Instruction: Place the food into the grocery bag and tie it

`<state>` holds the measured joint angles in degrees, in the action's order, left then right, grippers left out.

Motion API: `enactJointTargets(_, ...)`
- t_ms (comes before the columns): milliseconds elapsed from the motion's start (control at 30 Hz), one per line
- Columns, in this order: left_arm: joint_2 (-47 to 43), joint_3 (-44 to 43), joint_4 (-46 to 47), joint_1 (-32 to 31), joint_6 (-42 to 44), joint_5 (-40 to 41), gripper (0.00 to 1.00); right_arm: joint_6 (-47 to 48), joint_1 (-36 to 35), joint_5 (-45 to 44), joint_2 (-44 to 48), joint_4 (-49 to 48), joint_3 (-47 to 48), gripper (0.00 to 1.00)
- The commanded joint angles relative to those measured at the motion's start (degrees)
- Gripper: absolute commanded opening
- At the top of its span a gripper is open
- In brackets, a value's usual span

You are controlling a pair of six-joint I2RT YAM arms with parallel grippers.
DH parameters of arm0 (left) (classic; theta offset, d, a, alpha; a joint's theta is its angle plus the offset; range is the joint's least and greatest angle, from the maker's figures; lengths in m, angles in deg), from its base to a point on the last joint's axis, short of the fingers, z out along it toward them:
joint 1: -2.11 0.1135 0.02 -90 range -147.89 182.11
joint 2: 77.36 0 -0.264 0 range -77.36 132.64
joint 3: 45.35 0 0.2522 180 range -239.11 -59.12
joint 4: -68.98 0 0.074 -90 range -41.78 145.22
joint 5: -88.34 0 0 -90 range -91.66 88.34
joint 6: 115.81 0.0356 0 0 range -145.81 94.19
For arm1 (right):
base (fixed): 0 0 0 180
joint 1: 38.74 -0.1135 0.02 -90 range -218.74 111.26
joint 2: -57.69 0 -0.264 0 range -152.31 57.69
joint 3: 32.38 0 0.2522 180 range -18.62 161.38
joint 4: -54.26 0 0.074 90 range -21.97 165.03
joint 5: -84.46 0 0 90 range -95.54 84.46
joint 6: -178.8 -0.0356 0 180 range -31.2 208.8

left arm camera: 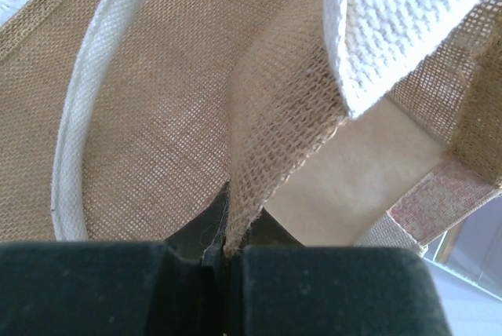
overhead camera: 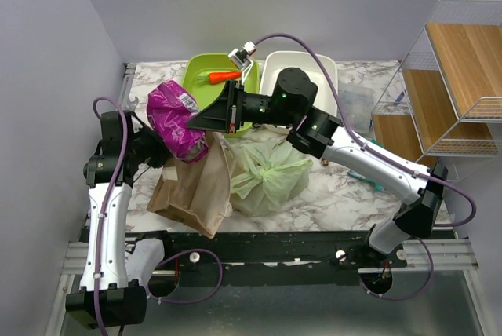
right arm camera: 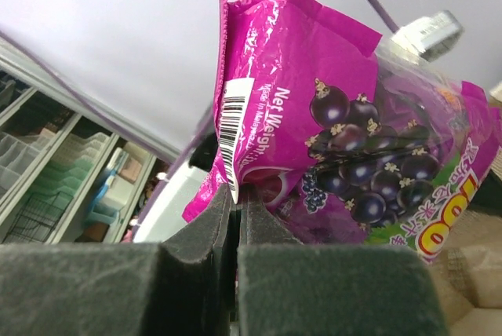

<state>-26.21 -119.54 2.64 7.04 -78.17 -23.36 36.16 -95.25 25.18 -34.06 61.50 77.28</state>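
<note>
Marble table point(overhead camera: 329, 206), seen from above. A woven brown bag point(overhead camera: 192, 191) stands open near its left side. Just to the right of it, touching or nearly so, sits the pale-green plastic bag point(overhead camera: 271, 175), bulging and gathered at the top; neither arm touches it. A purple packet point(overhead camera: 174, 116) of fruit sweets hangs in the air over the far end of the brown bag, its long axis running from far-left to near-right.

Right gripper point(overhead camera: 205, 120): jaws pressed together on the packet's barcode seam point(right arm camera: 235, 155), reaching leftward.

Left gripper point(left arm camera: 227, 250): jaws clamped on a fold of the brown bag's weave.

Governing relation: the plastic bag lies toward the near right of the held packet, below the right forearm. The right arm is therefore the nearer one, while the brown bag lies between the plastic bag and the left gripper. Whether the plastic bag's mouth is open cannot be told.
</note>
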Motion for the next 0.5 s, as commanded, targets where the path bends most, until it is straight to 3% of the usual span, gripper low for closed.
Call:
enactJointTargets(0,0.8,-2.0,3.1,1.5,-1.9,-0.2,0.0,0.0,-0.1,-4.3,0.0,-7.8,-5.1,0.01)
enactJointTargets(200,1.5,-4.4,1.9,2.5,-0.3,-0.5,0.0,5.6,-0.1,-13.1,-4.0,-4.1,-6.7,0.01)
enactJointTargets(300,1.3,-6.0,0.6,3.0,0.9,0.5,0.0,8.7,0.0,-20.5,-6.0,0.1,-5.1,0.01)
enactJointTargets(467,1.1,-7.7,-2.1,3.6,2.2,2.5,0.0,13.5,1.4,-25.0,-9.6,3.2,-1.0,0.01)
